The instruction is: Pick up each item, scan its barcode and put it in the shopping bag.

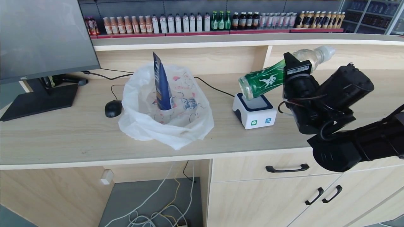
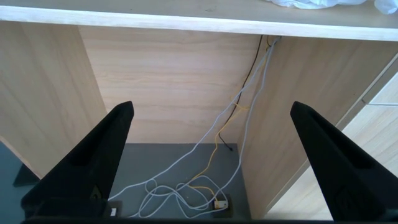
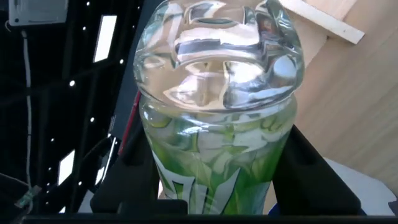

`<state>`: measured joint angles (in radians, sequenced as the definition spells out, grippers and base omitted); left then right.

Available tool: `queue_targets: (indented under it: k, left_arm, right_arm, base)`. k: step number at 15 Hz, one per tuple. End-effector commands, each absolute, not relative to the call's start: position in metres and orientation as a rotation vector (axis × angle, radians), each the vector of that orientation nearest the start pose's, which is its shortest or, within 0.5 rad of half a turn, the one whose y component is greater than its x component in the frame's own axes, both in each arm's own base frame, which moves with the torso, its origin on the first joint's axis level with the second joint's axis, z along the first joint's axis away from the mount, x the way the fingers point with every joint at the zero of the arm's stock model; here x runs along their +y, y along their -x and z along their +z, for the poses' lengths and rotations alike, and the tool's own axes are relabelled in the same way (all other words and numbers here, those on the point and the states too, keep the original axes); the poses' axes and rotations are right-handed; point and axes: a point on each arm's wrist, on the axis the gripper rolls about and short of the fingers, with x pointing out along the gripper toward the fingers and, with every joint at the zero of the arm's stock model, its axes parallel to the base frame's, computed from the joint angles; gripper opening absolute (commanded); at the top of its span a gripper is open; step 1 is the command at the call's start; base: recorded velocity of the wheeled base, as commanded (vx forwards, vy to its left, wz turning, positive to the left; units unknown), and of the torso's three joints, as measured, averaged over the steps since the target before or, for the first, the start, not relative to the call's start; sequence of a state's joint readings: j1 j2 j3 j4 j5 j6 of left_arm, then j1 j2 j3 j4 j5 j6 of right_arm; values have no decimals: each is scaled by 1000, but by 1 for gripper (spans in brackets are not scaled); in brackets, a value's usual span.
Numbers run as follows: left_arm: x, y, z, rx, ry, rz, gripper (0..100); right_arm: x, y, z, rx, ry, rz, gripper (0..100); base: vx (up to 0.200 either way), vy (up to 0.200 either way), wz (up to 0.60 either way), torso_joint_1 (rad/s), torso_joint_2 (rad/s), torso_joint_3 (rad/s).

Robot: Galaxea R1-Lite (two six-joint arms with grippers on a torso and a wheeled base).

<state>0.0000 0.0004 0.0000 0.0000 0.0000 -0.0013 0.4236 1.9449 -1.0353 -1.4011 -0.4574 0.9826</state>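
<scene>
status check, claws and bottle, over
Left claw open, low at the counter front. Right claw shut on green bottle, tilted over scanner. Shopping bag holds blue tube; only a flat cable between.

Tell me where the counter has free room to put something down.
Free: the counter strip before the shopping bag, and the patch before monitor stand and mouse. Crowded: around the scanner, where the right hand holds the bottle.

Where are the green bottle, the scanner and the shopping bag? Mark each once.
green bottle [image 1: 263,80], head view, on its green label.
scanner [image 1: 258,103], head view, on its grey top window.
shopping bag [image 1: 135,104], head view, on its white left wall.
</scene>
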Motion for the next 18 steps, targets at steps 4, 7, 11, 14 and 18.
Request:
queue_targets:
  k: [4,7,11,14,18]
  left_arm:
    - [0,23,75,0,2,0,100]
    - [0,23,75,0,2,-2,100]
    - [0,23,75,0,3,0,100]
    - [0,23,75,0,2,0,100]
    - [0,23,75,0,2,-2,100]
  right_arm:
    - [143,-353,222,-417,-1174,172,0]
    - [146,-360,216,-411,-1192,172,0]
    - [146,-362,210,-397,-1210,170,0]
    - [139,-367,206,-398,-1216,148,0]
    - [137,-368,206,-401,-1214,144,0]
  base:
    - [0,0,0,0,0,0]
    - [0,0,0,0,0,0]
    - [0,0,0,0,0,0]
    - [0,0,0,0,0,0]
    - [0,0,0,0,0,0]
